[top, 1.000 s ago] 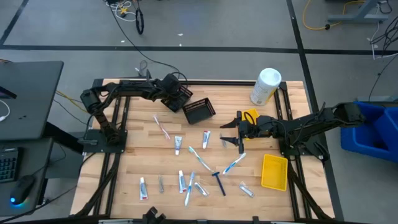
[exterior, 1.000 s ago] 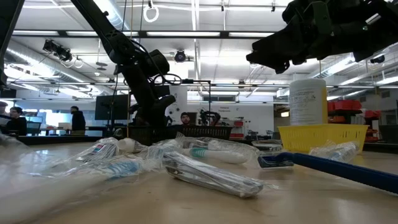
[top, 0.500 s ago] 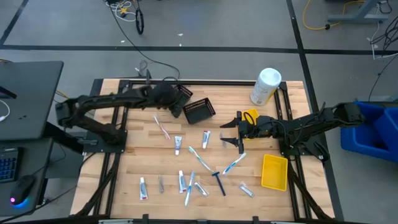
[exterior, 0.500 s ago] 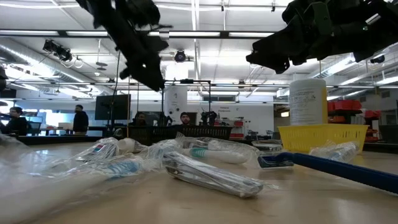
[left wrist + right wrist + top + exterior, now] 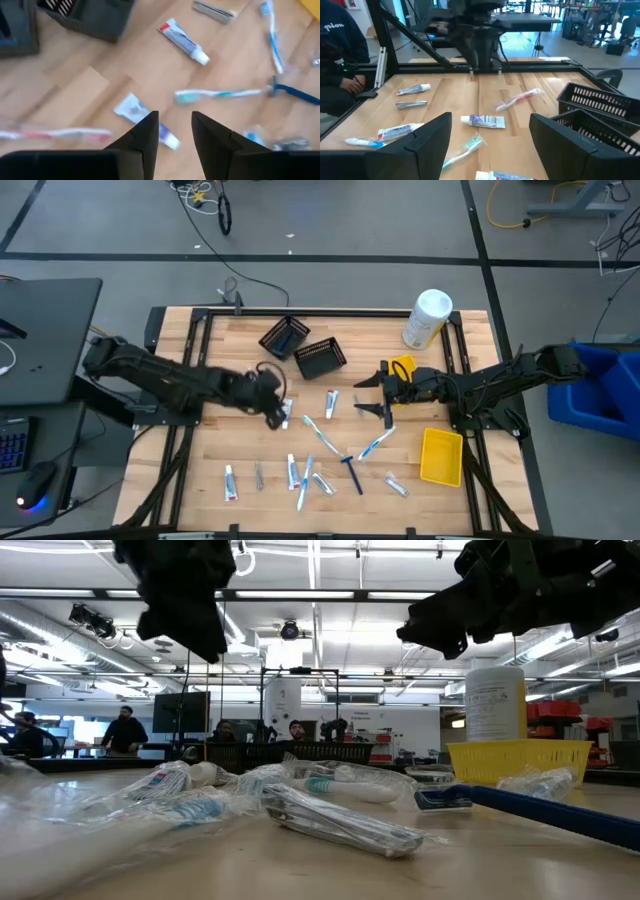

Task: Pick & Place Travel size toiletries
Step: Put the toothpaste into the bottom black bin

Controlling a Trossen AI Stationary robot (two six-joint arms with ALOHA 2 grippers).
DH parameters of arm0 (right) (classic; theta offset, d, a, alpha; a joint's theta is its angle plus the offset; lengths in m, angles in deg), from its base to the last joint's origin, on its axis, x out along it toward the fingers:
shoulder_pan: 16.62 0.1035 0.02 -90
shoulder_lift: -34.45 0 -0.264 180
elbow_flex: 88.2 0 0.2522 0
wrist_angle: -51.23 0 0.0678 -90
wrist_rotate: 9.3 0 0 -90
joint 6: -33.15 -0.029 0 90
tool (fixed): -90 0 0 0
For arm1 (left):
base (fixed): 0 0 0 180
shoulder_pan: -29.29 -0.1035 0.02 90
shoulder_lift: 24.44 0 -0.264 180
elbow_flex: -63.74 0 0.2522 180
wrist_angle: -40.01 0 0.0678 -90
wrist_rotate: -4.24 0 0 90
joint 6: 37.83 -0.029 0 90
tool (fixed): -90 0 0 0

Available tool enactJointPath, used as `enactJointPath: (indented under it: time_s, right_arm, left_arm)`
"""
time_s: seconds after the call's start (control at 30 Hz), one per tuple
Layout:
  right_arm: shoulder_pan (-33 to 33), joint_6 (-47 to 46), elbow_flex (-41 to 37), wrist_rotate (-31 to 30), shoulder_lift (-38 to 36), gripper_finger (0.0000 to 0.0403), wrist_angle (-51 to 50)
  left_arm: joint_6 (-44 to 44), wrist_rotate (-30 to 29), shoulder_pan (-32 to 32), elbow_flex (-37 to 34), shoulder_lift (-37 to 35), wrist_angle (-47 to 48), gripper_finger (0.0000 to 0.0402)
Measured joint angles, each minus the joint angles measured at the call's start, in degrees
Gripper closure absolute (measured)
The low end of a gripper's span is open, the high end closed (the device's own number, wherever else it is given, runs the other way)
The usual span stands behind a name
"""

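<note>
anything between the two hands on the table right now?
High view: between the left hand and the right hand lie a toothpaste tube and, lower, a toothbrush; otherwise bare wood.

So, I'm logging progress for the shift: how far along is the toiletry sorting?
Barely begun. Done: nothing visible in the yellow bin, and the mesh baskets look empty. In hand: nothing. The left hand hangs open over a toothpaste tube; the right hand waits open mid-table. Left: every tube, toothbrush and razor on the table.

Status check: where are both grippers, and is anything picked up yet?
Left gripper open, empty, over toothpaste tube. Right gripper open, empty, hovering mid-table. Nothing in the way.
</note>
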Motion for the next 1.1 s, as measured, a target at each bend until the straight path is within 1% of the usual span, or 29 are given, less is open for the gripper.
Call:
enactJointPath:
  time_s: [0.13, 0.23, 0.3, 0.43, 0.53, 0.6, 0.7, 0.8, 0.87, 0.97, 1.1]
  right_arm:
    - [0.8, 0.0, 0.0, 0.0, 0.0, 0.0131, 0.0]
    - [1.4, 0.0, 0.0, 0.0, 0.0, 0.0135, 0.1]
    - [1.9, 0.0, 0.0, 0.0, 0.0, 0.0136, 0.2]
    - [2.8, 0.0, 0.0, 0.0, 1.1, 0.0131, 3.2]
    - [3.1, 0.2, 0.0, 0.0, 3.5, 0.012, 7.6]
    - [3.1, 0.3, 0.0, 0.0, 5.7, 0.0111, 10.5]
    - [3.0, 0.5, 0.0, 0.0, 8.7, 0.01, 12.3]
    - [3.0, 0.7, 1.2, 0.0, 11.4, 0.0094, 12.3]
    - [3.0, 0.7, 3.0, 0.0, 13.5, 0.0094, 12.2]
    - [3.0, 0.7, 5.7, 0.1, 16.4, 0.01, 12.2]
    - [3.0, 0.7, 7.9, 1.5, 19.1, 0.011, 10.3]
  left_arm:
    - [8.4, -5.4, 5.9, 0.0, 0.5, 0.0, 0.0278]
    - [13.8, -9.6, 9.4, -0.1, 2.5, 0.5, 0.0278]
    - [16.1, -11.4, 10.9, 0.1, 4.8, -1.0, 0.0278]
    - [17.0, -11.4, 12.3, -0.1, 9.6, -1.8, 0.0278]
    - [17.7, -11.1, 12.4, -0.1, 11.9, -2.0, 0.0278]
    - [18.7, -10.3, 12.4, -0.1, 12.9, -1.9, 0.0278]
    - [18.8, -10.4, 12.5, 0.0, 13.1, -1.5, 0.0278]
    - [19.5, -11.0, 12.5, 0.0, 13.1, -0.9, 0.0278]
    - [21.6, -11.6, 12.5, 0.0, 13.0, -1.1, 0.0278]
    - [24.7, -11.3, 12.0, 0.0, 13.4, -1.8, 0.0278]
    - [24.9, -11.0, 11.8, 0.0, 15.1, -1.7, 0.0278]
